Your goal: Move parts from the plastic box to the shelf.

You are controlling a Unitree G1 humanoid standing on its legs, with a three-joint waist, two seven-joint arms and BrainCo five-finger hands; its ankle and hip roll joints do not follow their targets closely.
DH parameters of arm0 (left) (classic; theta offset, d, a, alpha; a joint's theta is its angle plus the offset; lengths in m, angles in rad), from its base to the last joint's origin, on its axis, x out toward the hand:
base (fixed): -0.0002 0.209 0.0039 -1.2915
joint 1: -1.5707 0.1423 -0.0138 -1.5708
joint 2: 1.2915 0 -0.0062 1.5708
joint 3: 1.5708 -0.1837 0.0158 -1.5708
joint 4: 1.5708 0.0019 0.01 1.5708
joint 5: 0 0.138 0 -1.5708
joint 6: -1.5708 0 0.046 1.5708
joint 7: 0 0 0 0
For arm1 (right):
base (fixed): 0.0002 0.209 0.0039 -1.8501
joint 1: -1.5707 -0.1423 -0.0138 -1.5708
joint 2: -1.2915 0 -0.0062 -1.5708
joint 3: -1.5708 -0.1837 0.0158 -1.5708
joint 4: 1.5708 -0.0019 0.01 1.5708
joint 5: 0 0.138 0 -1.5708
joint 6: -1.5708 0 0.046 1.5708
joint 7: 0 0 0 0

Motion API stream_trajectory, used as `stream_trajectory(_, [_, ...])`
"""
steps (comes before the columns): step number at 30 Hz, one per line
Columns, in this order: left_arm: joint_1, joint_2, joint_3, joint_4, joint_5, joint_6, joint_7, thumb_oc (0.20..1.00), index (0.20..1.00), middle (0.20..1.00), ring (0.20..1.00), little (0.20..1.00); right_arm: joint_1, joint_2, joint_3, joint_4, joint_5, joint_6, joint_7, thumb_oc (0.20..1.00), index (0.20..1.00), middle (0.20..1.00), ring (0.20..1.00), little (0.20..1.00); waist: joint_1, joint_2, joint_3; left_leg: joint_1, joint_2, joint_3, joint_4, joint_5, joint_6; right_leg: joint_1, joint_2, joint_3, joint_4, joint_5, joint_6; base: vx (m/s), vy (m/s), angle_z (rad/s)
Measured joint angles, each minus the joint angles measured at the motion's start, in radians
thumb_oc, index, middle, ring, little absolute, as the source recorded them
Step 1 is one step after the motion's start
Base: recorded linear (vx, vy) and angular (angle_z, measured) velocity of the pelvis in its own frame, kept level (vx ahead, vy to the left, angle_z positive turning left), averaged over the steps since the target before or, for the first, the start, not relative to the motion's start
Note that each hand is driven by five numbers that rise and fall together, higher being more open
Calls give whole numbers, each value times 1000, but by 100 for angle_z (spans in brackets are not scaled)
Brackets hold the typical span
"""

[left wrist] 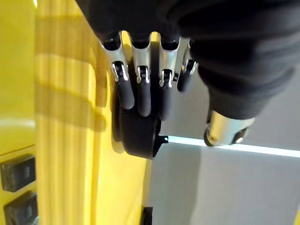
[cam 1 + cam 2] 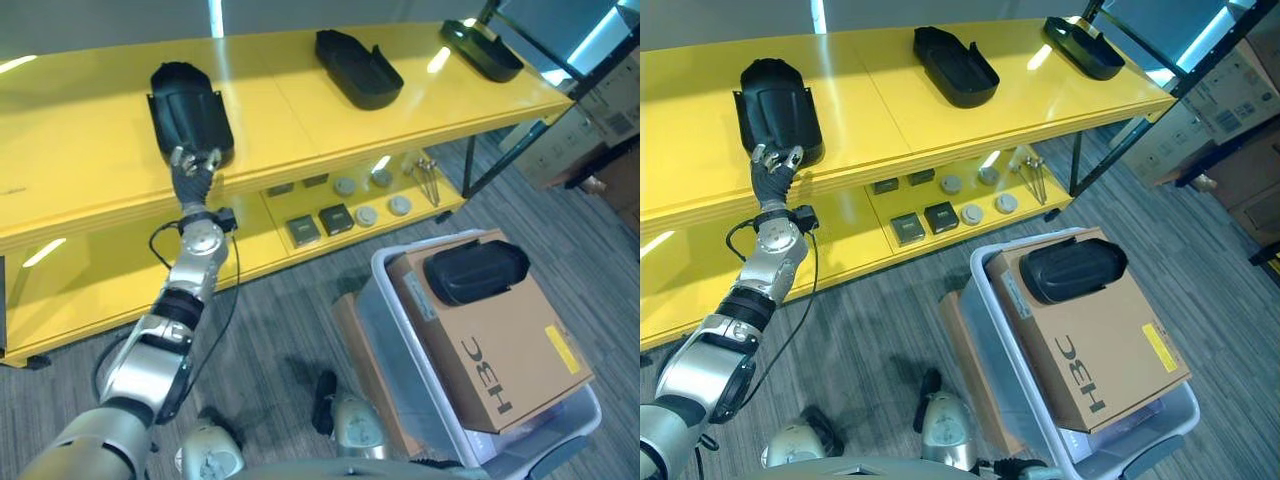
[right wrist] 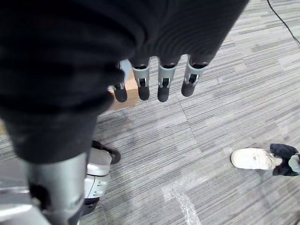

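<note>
Parts: one black part point(image 2: 188, 110) lay on the shelf point(image 2: 90, 160) just beyond the left robot hand point(image 2: 193, 177), fingers half bent, apparently touching its near end.

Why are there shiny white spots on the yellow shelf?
In the left eye view, ceiling lights bounce off the glossy shelf as white glare streaks, one beside the black part that the left hand touches. The right eye view shows the same streaks. In the left wrist view, the fingers cast soft striped shadows on the yellow. The right wrist view shows the right hand over evenly lit carpet, no glare.
</note>
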Motion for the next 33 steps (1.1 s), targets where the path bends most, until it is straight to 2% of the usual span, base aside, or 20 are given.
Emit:
stream_trajectory(4, [95, 38, 7, -192, 0, 20, -87, 1000, 1000, 1000, 1000, 1000, -1, -2, -23, -25, -1, -13, 1, 1000, 1000, 1000, 1000, 1000, 29, 6, 3, 18, -20, -4, -31, 4, 3, 32, -4, -10, -27, 8, 4, -84, 115, 9])
stream_trajectory(5, [182, 75, 13, -368, 0, 50, -128, 1000, 1000, 1000, 1000, 1000, -1, -4, -46, -38, 0, -28, 1, 1000, 1000, 1000, 1000, 1000, 34, 15, 4, 18, -31, -13, -42, 10, 3, 45, -6, -23, -45, 16, 5, -149, 219, 25])
stream_trajectory(7, [277, 116, 15, -557, 0, 87, -213, 1000, 1000, 1000, 1000, 1000, 3, -26, -55, -37, -3, -37, -1, 1000, 1000, 1000, 1000, 1000, 87, 33, 3, 21, -61, -25, -63, 18, 12, 54, -27, -38, -51, 20, 7, -126, 219, 30])
stream_trajectory(11, [382, 151, 109, -665, -33, 124, -296, 1000, 1000, 1000, 1000, 1000, 12, -45, -59, -38, -10, -37, -3, 1000, 1000, 1000, 1000, 1000, 140, 56, 5, 35, -95, -51, -72, 20, 21, 90, -51, -62, -64, 26, 17, -85, 173, 22])
stream_trajectory(13, [457, 169, 172, -723, -65, 131, -335, 1000, 1000, 1000, 1000, 1000, 19, -48, -78, -38, -16, -32, -4, 1000, 1000, 1000, 1000, 1000, 149, 59, 3, 47, -114, -53, -90, 22, 27, 100, -64, -71, -69, 30, 25, -90, 156, 18])
stream_trajectory(14, [469, 167, 182, -728, -75, 131, -341, 1000, 1000, 1000, 1000, 1000, 20, -48, -78, -41, -19, -32, -6, 1000, 1000, 1000, 1000, 1000, 160, 62, 2, 49, -124, -55, -99, 25, 32, 104, -70, -72, -69, 30, 27, -127, 195, 18])
stream_trajectory(15, [497, 173, 203, -736, -90, 133, -359, 1000, 1000, 1000, 1000, 1000, 18, -50, -79, -34, -30, -26, -9, 1000, 1000, 1000, 1000, 1000, 191, 69, -1, 49, -139, -61, -98, 24, 37, 110, -80, -77, -74, 37, 33, -163, 246, 14])
stream_trajectory(17, [534, 191, 214, -752, -104, 140, -383, 1000, 1000, 1000, 1000, 1000, 24, -54, -85, -32, -36, -22, -10, 1000, 1000, 1000, 1000, 1000, 195, 72, -4, 49, -147, -70, -98, 13, 36, 121, -91, -90, -76, 41, 38, -109, 170, 18])
stream_trajectory(20, [562, 197, 240, -806, -129, 163, -437, 1000, 1000, 1000, 1000, 1000, 14, -53, -88, -27, -36, -17, -11, 1000, 1000, 1000, 1000, 1000, 241, 74, -11, 34, -171, -79, -60, -12, 60, 122, -120, -97, -83, 53, 40, -143, 217, 9])
stream_trajectory(23, [566, 210, 248, -833, -138, 177, -466, 1000, 1000, 1000, 1000, 1000, 22, -53, -91, -24, -38, -30, -31, 1000, 1000, 1000, 1000, 1000, 247, 75, -18, 35, -210, -72, -66, -28, 89, 114, -151, -96, -89, 117, 50, -111, 153, 0])
stream_trajectory(26, [571, 235, 252, -830, -137, 211, -467, 1000, 1000, 1000, 1000, 1000, 38, -56, -107, -37, -28, -65, -35, 1000, 1000, 1000, 1000, 1000, 240, 80, -24, 38, -227, -66, -104, -26, 110, 73, -163, -91, -41, 182, 39, -92, 150, -9])
stream_trajectory(27, [574, 235, 252, -830, -137, 215, -465, 1000, 1000, 1000, 1000, 1000, 50, -58, -104, -58, -26, -57, -32, 1000, 1000, 1000, 1000, 1000, 234, 93, -27, 40, -227, -67, -120, -18, 119, 53, -162, -91, 2, 159, 56, -70, 20, 0])
stream_trajectory(28, [577, 233, 252, -830, -137, 215, -462, 1000, 1000, 1000, 1000, 1000, 61, -61, -101, -78, -23, -55, -32, 1000, 1000, 1000, 1000, 1000, 231, 93, -32, 43, -228, -67, -137, -8, 120, 40, -160, -91, 37, 129, 64, -70, -19, 1])
stream_trajectory(29, [597, 237, 256, -832, -137, 216, -447, 1000, 1000, 1000, 1000, 1000, 74, -61, -83, -111, -7, -54, -33, 1000, 1000, 1000, 1000, 1000, 225, 87, -45, 55, -236, -56, -178, 21, 119, 24, -149, -95, 72, 72, 65, -53, -46, -6])
stream_trajectory(31, [615, 234, 258, -832, -140, 216, -426, 1000, 1000, 1000, 1000, 1000, 75, -62, -73, -109, 3, -54, -38, 1000, 1000, 1000, 1000, 1000, 225, 90, -53, 56, -246, -49, -194, 30, 112, 27, -137, -94, 42, 59, 63, -27, -58, -8])
stream_trajectory(32, [689, 191, 287, -832, -175, 215, -403, 1000, 1000, 1000, 1000, 1000, 83, -62, -66, -109, 48, -57, -57, 1000, 1000, 1000, 1000, 1000, 227, 104, -60, 96, -226, -55, -280, 100, 61, 117, -24, -96, -146, 52, 22, -7, -21, -6])
stream_trajectory(33, [712, 182, 290, -828, -180, 177, -406, 1000, 1000, 1000, 1000, 1000, 114, -66, -77, -129, 46, -73, -25, 1000, 1000, 1000, 1000, 1000, 225, 102, -58, 101, -235, -55, -299, 105, 57, 117, -14, -84, -152, 44, 29, 23, 93, -3])
